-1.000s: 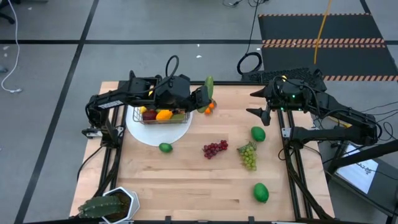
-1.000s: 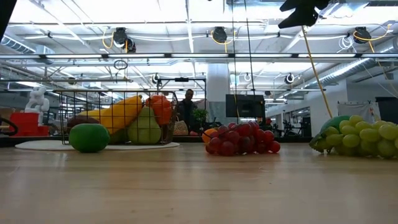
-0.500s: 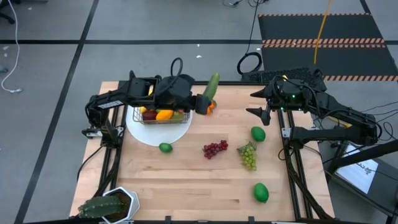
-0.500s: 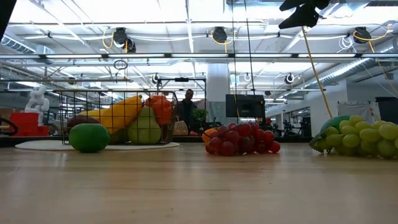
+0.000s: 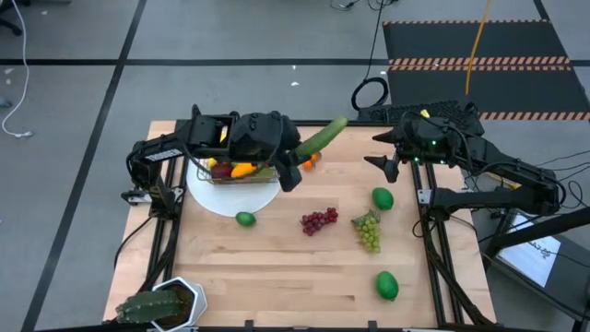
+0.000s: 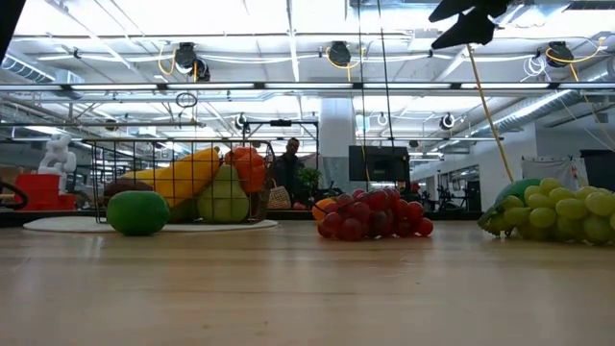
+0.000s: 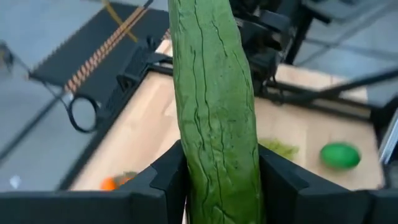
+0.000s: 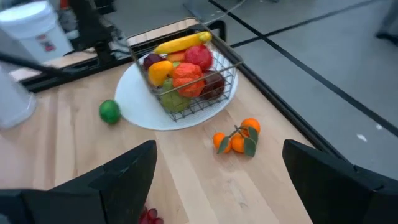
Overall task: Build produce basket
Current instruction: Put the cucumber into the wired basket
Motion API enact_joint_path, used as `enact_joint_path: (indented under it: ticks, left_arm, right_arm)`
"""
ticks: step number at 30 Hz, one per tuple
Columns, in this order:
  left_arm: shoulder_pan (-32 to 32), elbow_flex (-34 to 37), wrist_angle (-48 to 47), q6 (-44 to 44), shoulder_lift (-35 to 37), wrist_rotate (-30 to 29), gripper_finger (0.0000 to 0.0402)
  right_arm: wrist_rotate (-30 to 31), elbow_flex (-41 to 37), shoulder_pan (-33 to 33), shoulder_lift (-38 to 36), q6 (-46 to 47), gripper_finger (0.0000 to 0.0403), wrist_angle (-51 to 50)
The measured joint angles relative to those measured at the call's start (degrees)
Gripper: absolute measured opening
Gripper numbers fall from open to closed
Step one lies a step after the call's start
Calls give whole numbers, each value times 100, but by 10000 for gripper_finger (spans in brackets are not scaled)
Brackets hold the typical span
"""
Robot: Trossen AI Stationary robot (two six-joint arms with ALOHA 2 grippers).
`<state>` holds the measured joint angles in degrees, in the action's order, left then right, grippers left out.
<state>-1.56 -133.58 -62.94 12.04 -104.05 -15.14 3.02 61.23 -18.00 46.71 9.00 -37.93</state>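
Note:
The wire basket (image 5: 241,171) stands on a round white plate (image 5: 230,198) at the far left. It holds a banana, a pear, a red fruit and other produce (image 8: 185,76). My left gripper (image 5: 295,157) hovers just right of the basket, shut on a long green cucumber (image 5: 323,136). My right gripper (image 5: 376,153) hangs open and bare high over the far right of the table. Its fingers (image 8: 127,171) frame the basket in the right wrist view. My left gripper pinches the cucumber's two sides (image 7: 186,168) between its two fingers (image 7: 169,177), which lie across the cucumber near its lower end. The rest (image 7: 208,68) juts out past the fingers. The cucumber is lifted clear and slants from the gripper toward the table's far right.
On the bare wood lie a lime (image 5: 244,219), red grapes (image 5: 318,221), green grapes (image 5: 368,231), two green fruits (image 5: 383,197) (image 5: 386,285) and small oranges (image 8: 236,140) beside the plate. A spiky potted plant (image 5: 157,304) stands at the near left corner.
My left gripper has rolled about its own axis while staying in place. The cucumber in it has swung from nearly upright to slanting toward the far right, still clear of the table.

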Motion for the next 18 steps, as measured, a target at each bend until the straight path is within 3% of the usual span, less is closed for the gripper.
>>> enact_joint_path:
  ticks: [5, 10, 13, 18]
  left_arm:
    - [-49, 0, -4, -1453, 0, 145, 147]
    - [-120, 0, -317, -2823, -2, 174, 147]
    - [-25, 0, -942, -2779, -2, 1, 147]
    - [416, 3, -2528, -1992, -2, 18, 147]
  right_arm:
    - [311, 0, 0, 97, 515, 341, 1]
    - [561, 0, 0, 223, 1618, 341, 26]
    - [598, 0, -2, 320, 2331, 341, 24]
    - [610, 0, -2, 465, 3377, 341, 29]
